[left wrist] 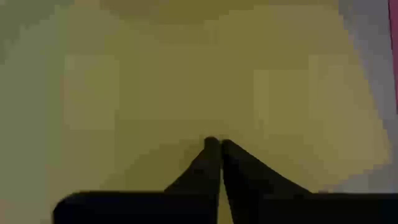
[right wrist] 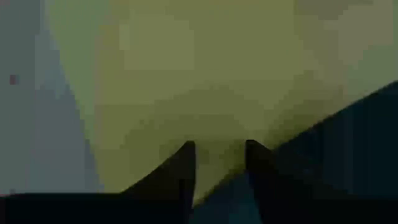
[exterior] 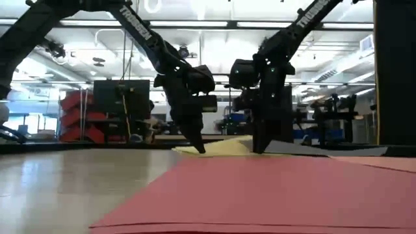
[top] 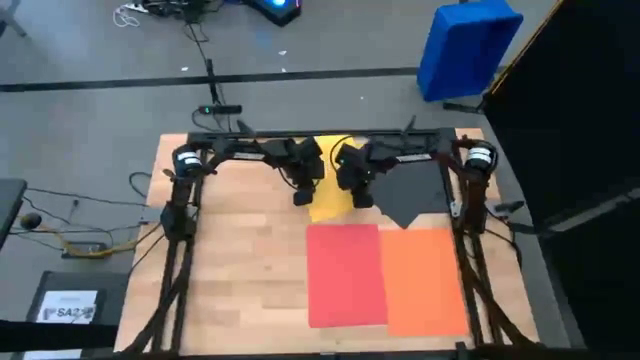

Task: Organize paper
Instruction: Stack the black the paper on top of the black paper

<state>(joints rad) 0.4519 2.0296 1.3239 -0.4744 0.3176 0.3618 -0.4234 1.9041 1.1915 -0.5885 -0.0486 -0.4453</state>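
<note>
The paper here is a yellow sheet [top: 327, 207] bowed up under both grippers, beside a dark grey sheet [top: 415, 197], with a red sheet [top: 344, 273] and an orange sheet [top: 425, 280] nearer the table front. The left gripper [left wrist: 215, 143] is clenched with its tips pressing on the yellow sheet, while the right gripper [right wrist: 217, 149] stands half parted, its tips at the edge where yellow meets dark grey; whether it pinches anything I cannot tell. I judge the sheets very light, thin, floppy and slippery on the wood, so it is better to slide one by pressing from above or to pinch a raised edge between the jaws.
</note>
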